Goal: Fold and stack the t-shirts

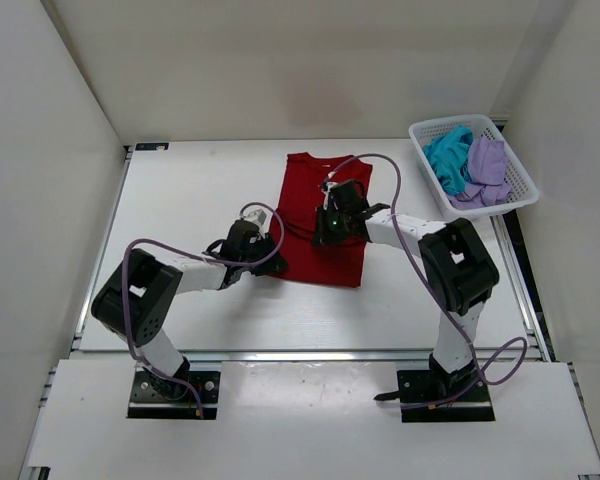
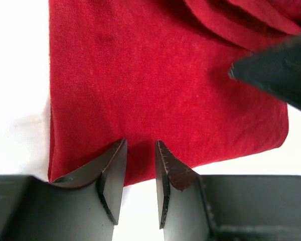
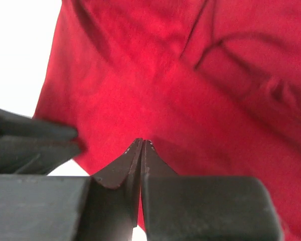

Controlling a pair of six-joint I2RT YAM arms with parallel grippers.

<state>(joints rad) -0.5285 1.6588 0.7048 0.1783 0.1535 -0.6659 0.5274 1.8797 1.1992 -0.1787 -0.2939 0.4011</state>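
Dark red soft-fabric short-sleeved t-shirt [image 1: 310, 190] lies in the middle of the white tabletop [image 1: 190, 200] as a narrow upright strip, collar at the far end. Its sides look folded in, so I judge the lengthwise folds to be made and the crosswise fold to be the step in hand. The left black two-finger hand [image 2: 140, 150] sits at the strip's near left corner, its fingers a narrow gap apart with the tips just past the hem, over the cloth. The right black two-finger hand [image 3: 142, 144] is over the middle of the strip with its fingers pressed together. The next move probably calls for a firm pinch on both near corners, then lifting the hem towards the collar without dragging the layers askew. Off to the far right, the teal soft-fabric t-shirt [image 1: 445, 160] and the light lavender soft-fabric t-shirt [image 1: 485, 170] sit bunched in the white plastic mesh basket [image 1: 518, 168], not yet folded. The right hand has no cloth pinched between its tips. The overhead view hides both sets of fingertips under the wrists, and the sleeves are tucked out of sight.
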